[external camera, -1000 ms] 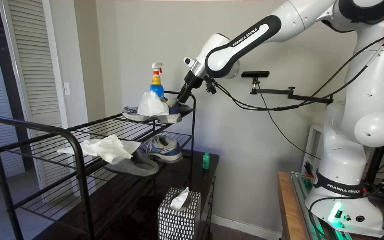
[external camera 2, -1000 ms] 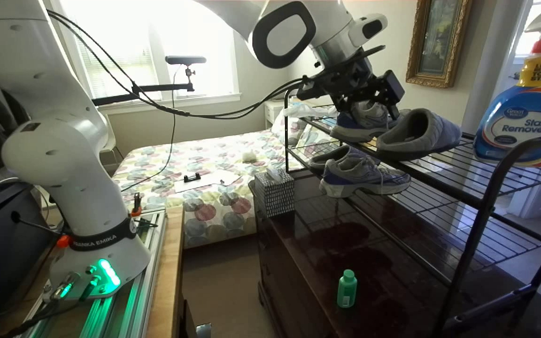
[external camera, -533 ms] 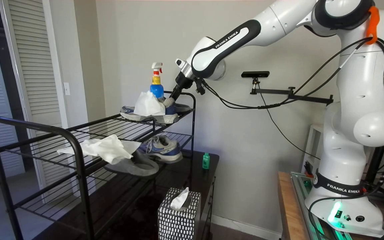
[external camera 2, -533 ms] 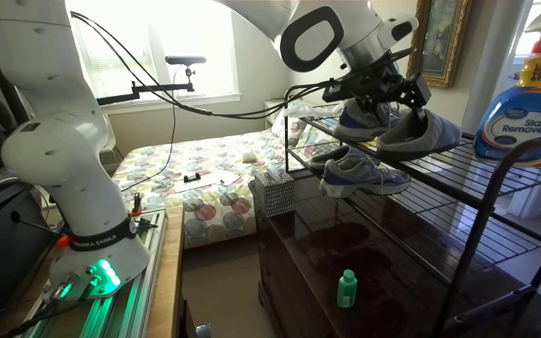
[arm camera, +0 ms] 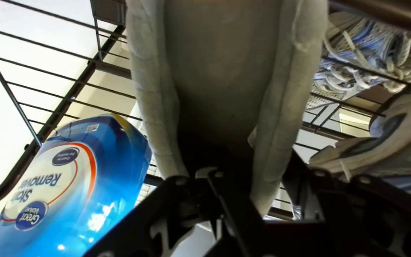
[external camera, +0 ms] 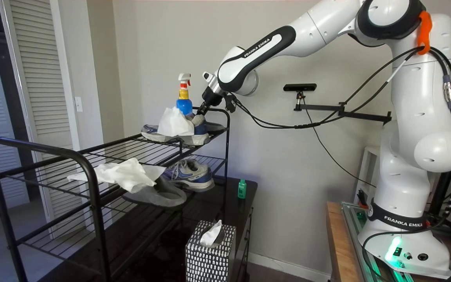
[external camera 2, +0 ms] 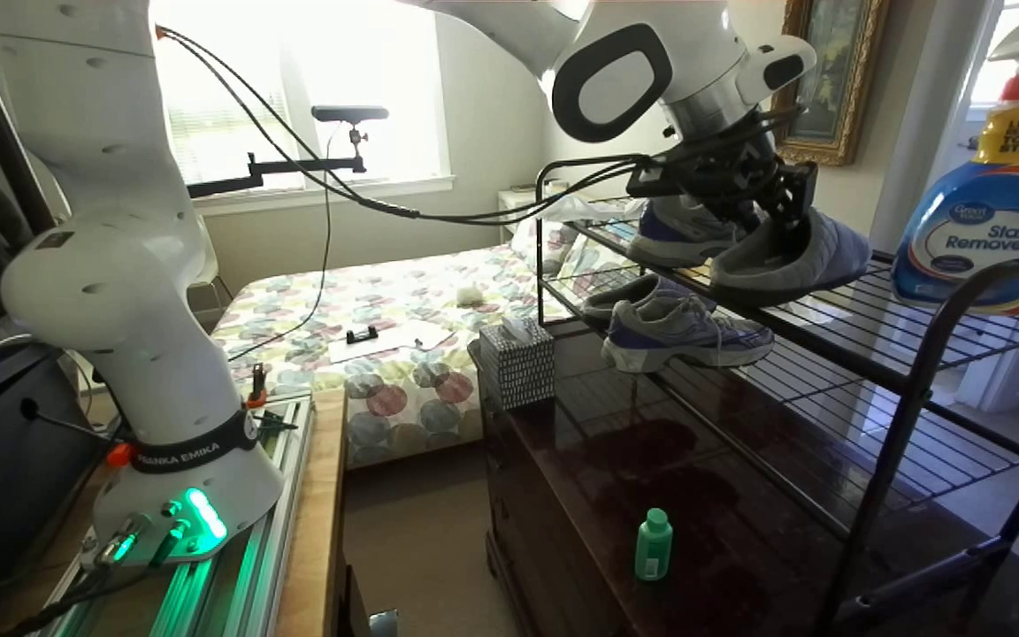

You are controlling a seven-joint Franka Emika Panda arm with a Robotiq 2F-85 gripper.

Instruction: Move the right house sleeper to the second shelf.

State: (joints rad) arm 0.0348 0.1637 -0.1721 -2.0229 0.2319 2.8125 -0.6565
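Observation:
The right house sleeper (external camera 2: 832, 252), a grey slipper with a dark sole, sits on the rack's top tier. My gripper (external camera 2: 771, 221) reaches down into it beside the running shoe. In the wrist view the gripper (arm camera: 268, 167) straddles the sleeper's side wall (arm camera: 280, 125): one finger disappears into the dark opening, the other stands outside on the shoe's side. The jaws are partly drawn together; whether they press on the wall is unclear. One level below the top tier lies the second shelf (external camera 2: 766, 469), a black wire grid. A finger's tip is hidden inside the opening.
A running shoe (external camera 2: 673, 234) stands close by on the top tier, and a stain remover bottle (arm camera: 62, 189) on the other side. The second shelf bears another running shoe (external camera 2: 686, 341) and a grey slipper (external camera: 159, 196). A tissue box (external camera 2: 517, 363) and green bottle (external camera 2: 654, 544) stand below.
My gripper has come across from above the running shoe and down to the sleeper, one finger entering its opening. The jaws have drawn closer together. The running shoe has shifted slightly.

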